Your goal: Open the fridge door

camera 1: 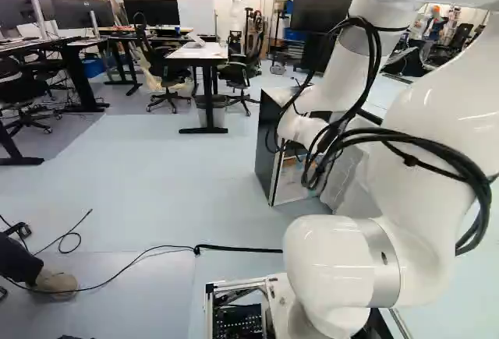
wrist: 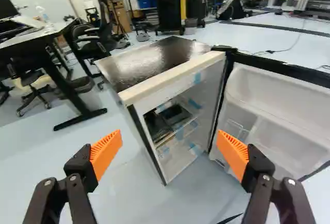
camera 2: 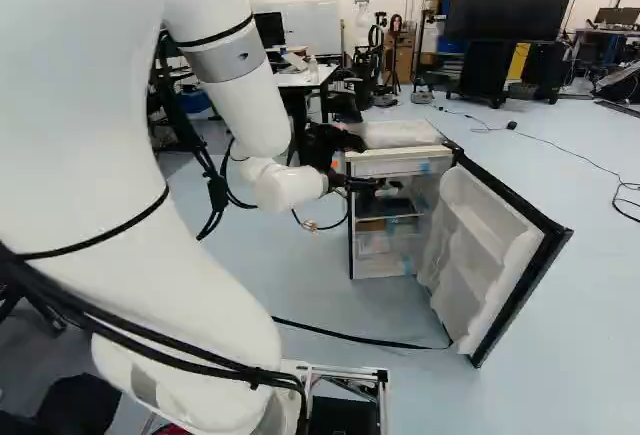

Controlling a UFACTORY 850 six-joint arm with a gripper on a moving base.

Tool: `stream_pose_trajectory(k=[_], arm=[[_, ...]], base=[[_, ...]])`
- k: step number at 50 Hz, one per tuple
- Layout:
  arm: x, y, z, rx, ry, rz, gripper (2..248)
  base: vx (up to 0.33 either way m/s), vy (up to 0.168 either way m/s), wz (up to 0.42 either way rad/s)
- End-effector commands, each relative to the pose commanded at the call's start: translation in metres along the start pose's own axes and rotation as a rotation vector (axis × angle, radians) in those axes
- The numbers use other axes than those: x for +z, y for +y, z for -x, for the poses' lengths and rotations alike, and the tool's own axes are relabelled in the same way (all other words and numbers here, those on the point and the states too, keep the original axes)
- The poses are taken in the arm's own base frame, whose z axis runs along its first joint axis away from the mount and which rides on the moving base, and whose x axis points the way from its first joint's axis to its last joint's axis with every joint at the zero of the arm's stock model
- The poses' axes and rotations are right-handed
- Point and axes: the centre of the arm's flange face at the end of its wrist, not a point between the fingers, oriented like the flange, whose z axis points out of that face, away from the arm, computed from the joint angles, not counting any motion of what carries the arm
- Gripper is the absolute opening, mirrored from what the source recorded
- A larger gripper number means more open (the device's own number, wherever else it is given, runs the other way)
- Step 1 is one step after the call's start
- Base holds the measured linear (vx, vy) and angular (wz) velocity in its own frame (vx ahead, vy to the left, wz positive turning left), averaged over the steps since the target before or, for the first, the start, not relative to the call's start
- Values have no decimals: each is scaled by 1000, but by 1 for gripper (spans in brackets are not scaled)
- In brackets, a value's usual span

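gripper: The gripper (wrist: 169,141) is holding nothing; its two fingers are standing wide apart, with bare floor showing between the orange pads (wrist: 106,153).
ahead of the fingers: The fridge (wrist: 154,62) is standing on the floor (wrist: 56,154), its front facing the arm at an angle and its inside showing, with a dark tray (wrist: 175,114) on a shelf.
fridge door: The door (camera 2: 480,245) is hanging wide open beside the fridge, at the right of the right base view, its moulded inner side turned towards the arm.
step in hand: The opening looks done; the arm (camera 2: 225,65) is probably at the finish, or clearing the door.
next move: If this swing is enough, the task is calling only for backing away with the fingers apart, without nudging the door shut. If more is wanted, a finger would be pushing on the door's inner side, away from the fridge.
hard to make out: The arm and its cables (camera 1: 362,132) are covering much of the fridge and door in the left base view. The door's outer face is turned away, so any handle is staying out of sight. Whether a finger is touching the door is not showing clearly.
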Motion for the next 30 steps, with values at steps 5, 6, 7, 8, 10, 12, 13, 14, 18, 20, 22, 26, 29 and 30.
stream_pose_trajectory(k=[5, 6, 7, 8, 10, 12, 13, 14, 18, 20, 22, 26, 29, 30], arm=[[-14, -7, 5, -31, 0, -50, 247], [-17, -8, 6, -37, -1, -60, 247], [-19, -9, 7, -43, -1, -69, 247], [-22, -11, 9, -49, -1, -78, 247], [-28, -13, 11, -61, -1, -98, 247], [-32, -15, 13, -71, -1, -114, 247], [-34, -16, 14, -76, -1, -122, 247], [-37, -17, 15, -81, -1, -131, 247], [-46, -20, 19, -101, 0, -163, 247], [-50, -21, 21, -110, 0, -178, 247], [-54, -23, 23, -119, 0, -192, 247], [-62, -25, 27, -137, 0, -220, 247], [-67, -27, 30, -149, 0, -239, 247], [-69, -27, 31, -152, 0, -245, 247]], base=[[0, 0, 0], [0, 0, 0], [0, 0, 0], [0, 0, 0], [0, 0, 0], [0, 0, 0], [0, 0, 0], [0, 0, 0], [0, 0, 0], [0, 0, 0], [0, 0, 0], [0, 0, 0], [0, 0, 0], [0, 0, 0]])
